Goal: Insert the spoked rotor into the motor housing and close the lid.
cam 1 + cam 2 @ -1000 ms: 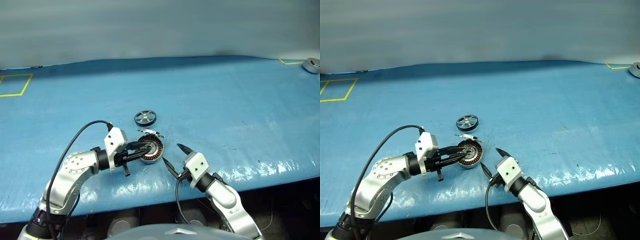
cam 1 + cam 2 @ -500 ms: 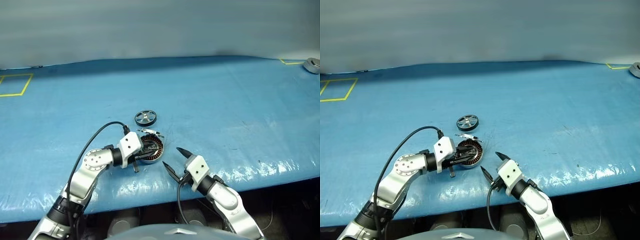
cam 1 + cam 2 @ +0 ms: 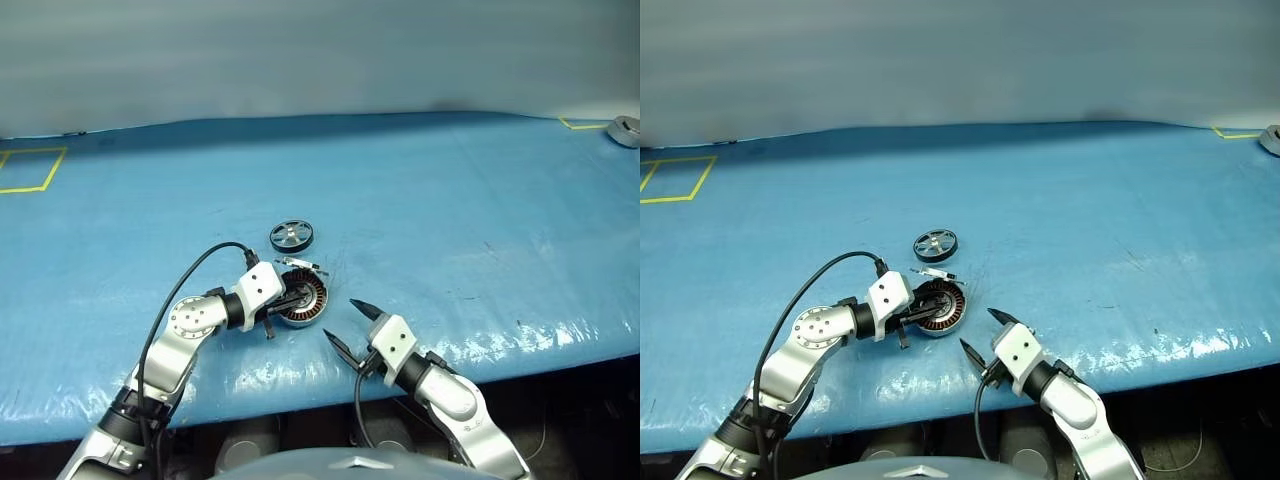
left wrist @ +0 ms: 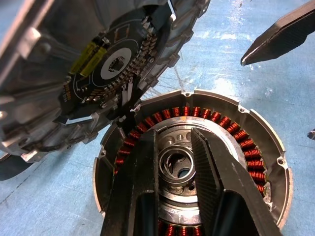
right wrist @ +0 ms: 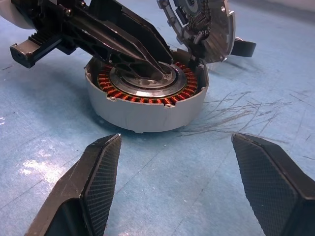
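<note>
The motor housing (image 3: 301, 299) sits on the blue table (image 3: 450, 200), near the front edge, with its round open side facing up. Inside it you can see a ring of copper wire and a shiny middle part. Its lid (image 4: 88, 73) is tipped up at the far side like an open door, with a little round board of small parts on its inside. The left gripper (image 4: 172, 162) reaches in from the robot's left, and its two black fingers are a little apart with their tips down in the shiny middle of the housing. I cannot tell if they are pinching anything there. The right gripper (image 5: 177, 162) waits just in front of the housing on the robot's right side, with its fingers spread wide and nothing between them. The spoked rotor (image 3: 290, 236) lies flat on the table just behind the housing, on the far side from both grippers. The left gripper is the nearer one, so it looks like the one to reach past the housing for the rotor. I cannot see any words or labels to read.
</note>
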Robot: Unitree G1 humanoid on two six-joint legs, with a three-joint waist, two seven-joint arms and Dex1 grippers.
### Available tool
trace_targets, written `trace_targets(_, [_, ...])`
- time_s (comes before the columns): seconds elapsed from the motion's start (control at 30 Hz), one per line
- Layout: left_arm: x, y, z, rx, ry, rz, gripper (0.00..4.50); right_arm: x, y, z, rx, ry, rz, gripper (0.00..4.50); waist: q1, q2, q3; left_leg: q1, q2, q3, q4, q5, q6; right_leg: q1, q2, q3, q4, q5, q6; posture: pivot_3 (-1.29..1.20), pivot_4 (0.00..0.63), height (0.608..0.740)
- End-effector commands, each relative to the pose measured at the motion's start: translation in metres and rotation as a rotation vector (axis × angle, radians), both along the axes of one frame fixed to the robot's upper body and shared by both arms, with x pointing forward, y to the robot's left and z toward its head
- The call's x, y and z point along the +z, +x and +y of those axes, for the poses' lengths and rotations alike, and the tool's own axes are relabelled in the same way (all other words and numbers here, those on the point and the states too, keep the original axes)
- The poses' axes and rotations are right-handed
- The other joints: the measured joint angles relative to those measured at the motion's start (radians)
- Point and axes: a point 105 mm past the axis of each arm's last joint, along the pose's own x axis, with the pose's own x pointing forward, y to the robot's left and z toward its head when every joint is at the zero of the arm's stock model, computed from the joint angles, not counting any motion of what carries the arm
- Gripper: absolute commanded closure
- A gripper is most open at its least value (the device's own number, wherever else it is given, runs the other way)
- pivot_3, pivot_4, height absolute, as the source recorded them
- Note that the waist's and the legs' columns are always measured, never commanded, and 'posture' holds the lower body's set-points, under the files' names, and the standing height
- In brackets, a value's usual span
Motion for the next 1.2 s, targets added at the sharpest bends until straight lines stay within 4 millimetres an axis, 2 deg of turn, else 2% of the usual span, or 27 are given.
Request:
trace_targets(0.03, [0.004, 0.0, -0.001, -0.007, -0.014, -0.008, 2.49, 0.009, 0.002, 0.003, 0.005, 0.014, -0.043, 0.69, 0.0, 0.0, 0.0, 0.0, 0.0, 0.0, 0.0, 0.0, 0.0, 0.0, 0.0, 0.0, 0.0, 0.0, 0.0, 0.0, 0.15, 0.74])
trace_targets(0.27, [0.021, -0.007, 0.001, -0.037, -0.076, -0.043, 0.21, 0.012, 0.003, -0.001, -0.013, 0.024, -0.044, 0.69, 0.0, 0.0, 0.0, 0.0, 0.0, 0.0, 0.0, 0.0, 0.0, 0.0, 0.0, 0.0, 0.0, 0.0, 0.0, 0.0, 0.15, 0.74])
trace_targets(0.3, [0.024, -0.009, 0.002, -0.035, -0.093, -0.045, 0.21, 0.013, 0.003, -0.001, -0.017, 0.026, -0.046, 0.69, 0.0, 0.0, 0.0, 0.0, 0.0, 0.0, 0.0, 0.0, 0.0, 0.0, 0.0, 0.0, 0.0, 0.0, 0.0, 0.0, 0.15, 0.74])
trace_targets(0.4, [0.031, -0.017, 0.004, -0.032, -0.142, -0.043, 0.66, 0.018, 0.006, -0.005, -0.042, 0.028, -0.049, 0.69, -0.001, 0.0, 0.0, 0.0, 0.0, 0.0, 0.0, 0.0, 0.0, 0.0, 0.0, 0.001, 0.0, 0.0, 0.0, 0.0, 0.15, 0.74])
trace_targets(0.53, [0.038, -0.025, 0.007, 0.011, -0.193, -0.078, 2.0, 0.018, 0.005, -0.005, -0.047, 0.017, 0.022, 0.69, 0.001, 0.0, 0.0, 0.0, 0.0, 0.0, 0.0, 0.0, 0.0, 0.0, -0.001, 0.001, 0.0, 0.0, 0.0, 0.0, 0.15, 0.74])
trace_targets(0.63, [0.035, -0.033, 0.011, 0.051, -0.228, -0.067, 3.03, 0.022, 0.003, -0.001, -0.019, 0.017, 0.093, 0.69, 0.0, 0.0, 0.0, 0.0, 0.0, 0.0, 0.0, 0.0, 0.0, 0.0, -0.001, 0.0, 0.0, 0.0, -0.001, 0.0, 0.15, 0.74])
trace_targets(0.77, [0.03, -0.042, 0.02, 0.145, -0.281, -0.086, 4.35, 0.031, 0.005, 0.006, 0.032, -0.02, 0.159, 1.63, 0.001, 0.0, 0.0, 0.0, 0.0, 0.001, 0.001, 0.0, 0.001, 0.0, -0.001, 0.002, 0.0, -0.001, -0.001, 0.0, 0.15, 0.74])
trace_targets(0.8, [0.03, -0.042, 0.021, 0.159, -0.289, -0.091, 4.5, 0.034, 0.006, 0.007, 0.035, -0.022, 0.169, 1.95, 0.002, 0.0, 0.0, 0.0, 0.0, 0.001, 0.001, 0.0, 0.001, 0.0, -0.001, 0.001, 0.0, -0.001, -0.001, 0.0, 0.15, 0.74])
trace_targets(1.03, [0.01, -0.056, 0.041, 0.261, -0.29, -0.057, 4.5, 0.058, 0.014, 0.018, 0.07, -0.066, 0.187, 4.28, 0.003, 0.0, 0.0, -0.001, 0.0, 0.0, 0.001, 0.0, 0.001, 0.0, -0.001, 0.0, -0.001, 0.0, -0.001, 0.0, 0.15, 0.74])
trace_targets(1.07, [0.008, -0.057, 0.044, 0.283, -0.297, -0.053, 4.5, 0.062, 0.014, 0.02, 0.077, -0.072, 0.187, 4.47, 0.002, 0.0, 0.0, -0.001, 0.0, 0.0, 0.001, 0.0, 0.001, 0.0, -0.001, 0.0, -0.001, 0.0, -0.001, 0.0, 0.15, 0.74])
trace_targets(1.2, [0.001, -0.061, 0.05, 0.323, -0.315, -0.029, 4.5, 0.068, 0.018, 0.033, 0.091, -0.09, 0.204, 4.47, 0.0, 0.0, 0.0, -0.001, 0.0, 0.0, 0.001, 0.0, 0.001, 0.0, -0.001, 0.0, -0.001, 0.0, -0.001, 0.0, 0.15, 0.74])
